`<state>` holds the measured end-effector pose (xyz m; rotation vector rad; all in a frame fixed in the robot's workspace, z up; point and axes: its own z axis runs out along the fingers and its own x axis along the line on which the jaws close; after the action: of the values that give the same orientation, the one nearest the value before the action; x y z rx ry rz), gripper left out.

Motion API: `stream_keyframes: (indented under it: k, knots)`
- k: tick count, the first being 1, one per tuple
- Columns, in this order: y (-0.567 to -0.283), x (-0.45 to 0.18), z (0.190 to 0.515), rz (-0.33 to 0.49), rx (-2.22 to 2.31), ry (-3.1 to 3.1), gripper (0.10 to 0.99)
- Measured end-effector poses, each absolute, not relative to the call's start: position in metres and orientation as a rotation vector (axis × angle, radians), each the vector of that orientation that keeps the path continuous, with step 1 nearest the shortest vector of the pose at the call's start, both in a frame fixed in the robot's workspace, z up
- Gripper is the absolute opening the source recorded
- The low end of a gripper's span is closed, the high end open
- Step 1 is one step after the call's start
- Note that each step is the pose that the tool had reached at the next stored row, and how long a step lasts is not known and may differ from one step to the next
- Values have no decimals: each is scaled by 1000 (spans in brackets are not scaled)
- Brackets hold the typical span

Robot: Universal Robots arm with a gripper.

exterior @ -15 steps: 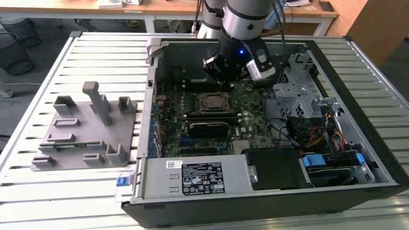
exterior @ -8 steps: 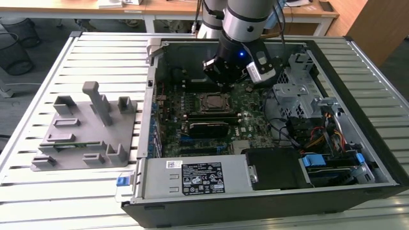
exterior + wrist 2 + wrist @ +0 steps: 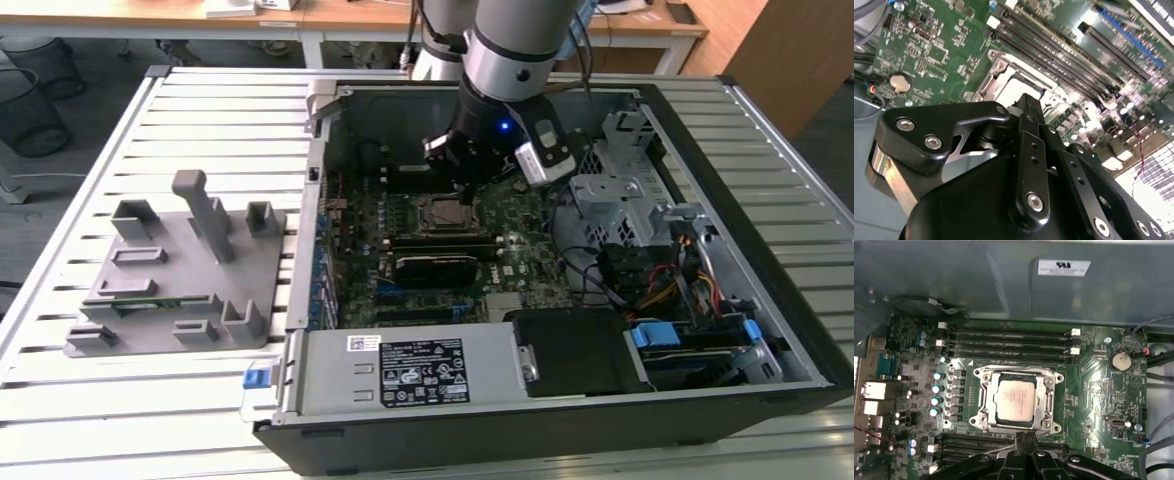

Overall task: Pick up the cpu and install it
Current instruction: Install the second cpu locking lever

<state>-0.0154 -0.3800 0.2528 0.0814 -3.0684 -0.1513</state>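
The small silvery square cpu (image 3: 1014,399) lies seated in its socket, just beyond the black gripper's (image 3: 1022,439) closed, empty fingertips.

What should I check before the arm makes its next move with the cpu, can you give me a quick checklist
1. The cpu lies inside the socket frame: ok.
2. Cpu lies flat and square in the frame: looks ok in the first wrist view.
3. End effector is empty: ok, the fingertips meet with nothing between them.
4. End effector is clear of the cpu: ok, it sits beside the frame's edge.
5. Socket frame is latched over the cpu: cannot tell.
6. Memory slots beside the socket are unobstructed: ok.
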Motion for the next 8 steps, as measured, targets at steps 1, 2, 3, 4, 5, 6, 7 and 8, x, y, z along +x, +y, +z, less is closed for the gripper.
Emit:
stream_keyframes:
  k: [1, 2, 3, 4, 5, 6, 7, 8]
  knots:
    - [-381, -15, 252, -151, 81, -3068, 106]
    - [-383, -16, 252, -151, 81, -3068, 106]
    - [-384, -16, 252, -151, 81, -3068, 106]
    - [-384, -16, 252, -151, 81, -3068, 106]
    - [-384, -16, 251, -151, 81, -3068, 106]
    - [-384, -16, 251, -151, 81, -3068, 106]
    - [-384, -17, 251, -151, 81, -3068, 106]
    - [-384, -18, 251, -151, 81, -3068, 106]
